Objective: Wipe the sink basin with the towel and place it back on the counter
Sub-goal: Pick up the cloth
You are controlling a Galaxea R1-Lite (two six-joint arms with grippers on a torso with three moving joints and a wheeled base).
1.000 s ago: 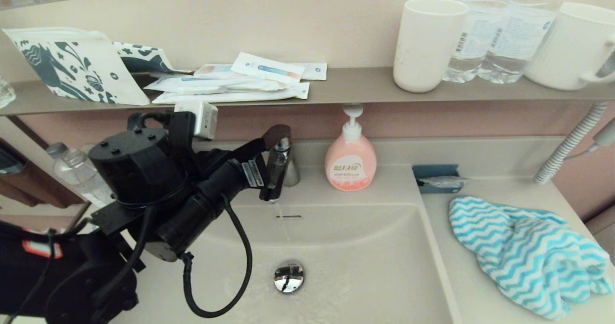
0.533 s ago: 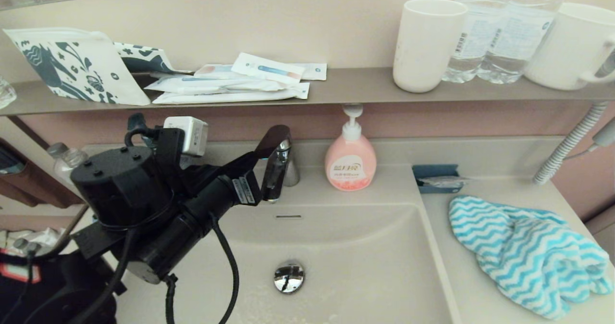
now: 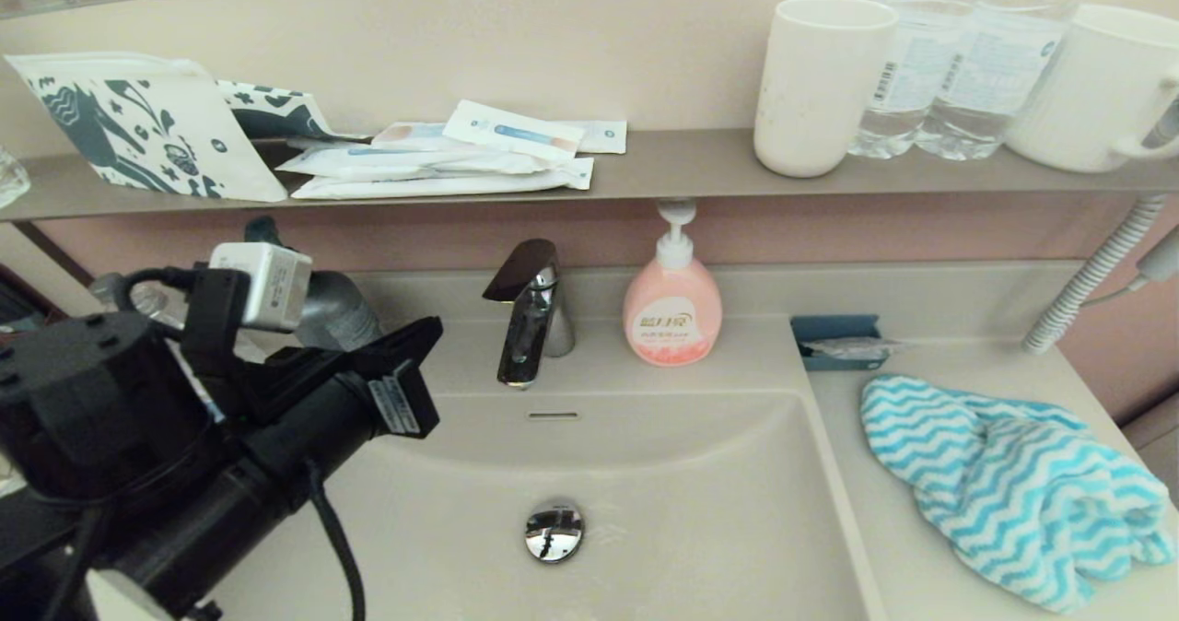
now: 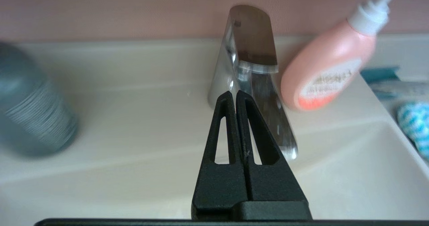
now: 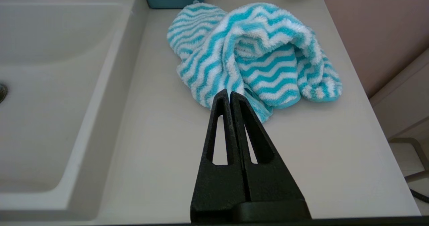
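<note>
**Two closed grippers, one towel yet to be lifted**

Two arms are in play, and neither holds anything. The left gripper (image 4: 234,97) has its black fingers pressed together, empty, hanging over the near-left part of the wide beige matte sink basin (image 3: 645,474), with the chrome tap (image 3: 529,312) ahead of its tips and clear of them. The right gripper (image 5: 229,95) is likewise closed and empty; its tips sit just short of the near edge of the fluffy turquoise-and-white zigzag towel (image 5: 248,55), and I cannot tell whether they touch the pile.

The towel lies bunched on the flat beige desk (image 5: 161,145), beyond the right gripper and well off to the side of the left one, with the basin on the right gripper's other flank.

Judging from this, the step in hand is the left arm drawing back from the tap. To do the pick-up well, the right gripper should open wide before advancing, come down on the raised fold rather than the thin hem, and close on several layers so the cloth does not slide out mid-wipe. Lift clear of the basin's edge before sweeping inward. The left arm would do best to stay out of the bowl.

Counted: one towel, one basin, one round chrome drain plug (image 3: 554,530), one tap, one pink pump soap bottle (image 3: 672,312), one small teal tray (image 3: 834,337), two white cups (image 3: 820,82) on the grey-brown wall shelf (image 3: 663,174), and two clear water bottles (image 3: 958,68) between them.
</note>
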